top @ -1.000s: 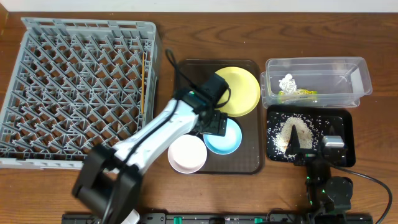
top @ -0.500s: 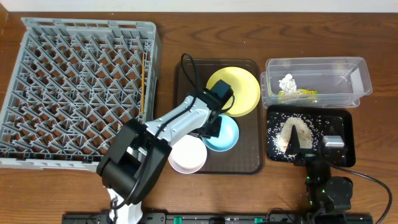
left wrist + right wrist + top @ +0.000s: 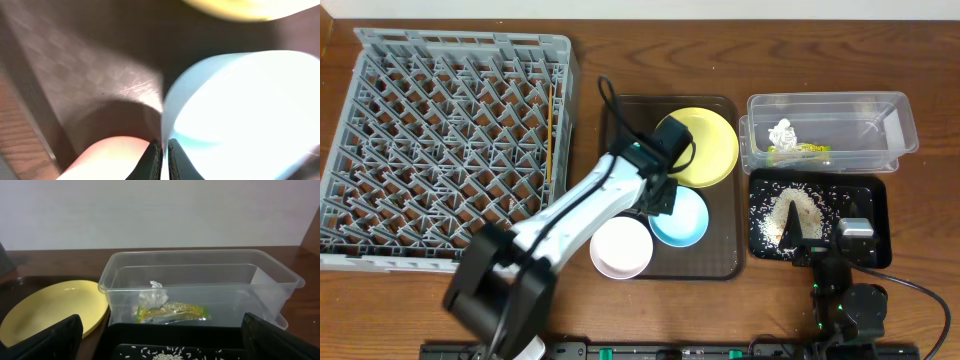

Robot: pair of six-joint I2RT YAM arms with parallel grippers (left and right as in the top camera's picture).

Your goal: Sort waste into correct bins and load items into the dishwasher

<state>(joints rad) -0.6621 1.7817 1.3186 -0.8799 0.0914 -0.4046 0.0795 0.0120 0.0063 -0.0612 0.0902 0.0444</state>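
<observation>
My left gripper (image 3: pixel 661 196) (image 3: pixel 161 159) is shut on the near-left rim of the light blue bowl (image 3: pixel 684 220) (image 3: pixel 240 110), which sits on the brown serving tray (image 3: pixel 722 262). The pinkish-white bowl (image 3: pixel 621 247) (image 3: pixel 107 160) lies just beside it, and the yellow plate (image 3: pixel 702 146) (image 3: pixel 55 307) is behind. Chopsticks (image 3: pixel 552 130) lie in the grey dishwasher rack (image 3: pixel 440 150). The clear bin (image 3: pixel 830 108) (image 3: pixel 200 277) holds the tissue (image 3: pixel 782 131) (image 3: pixel 155 296) and the wrapper (image 3: pixel 800 152) (image 3: pixel 172 312). Rice scraps (image 3: pixel 796 210) lie on the black tray (image 3: pixel 873 200). My right gripper (image 3: pixel 825 238) (image 3: pixel 160 347) stands open over that tray's near edge.
The rack fills the left half of the table, its right wall close to the brown tray's left edge. The clear bin stands behind the black tray at the right. Bare wood shows along the front edge.
My left gripper has shut on the light blue bowl's rim. The left arm's elbow swung out and back. The right arm has not moved.
</observation>
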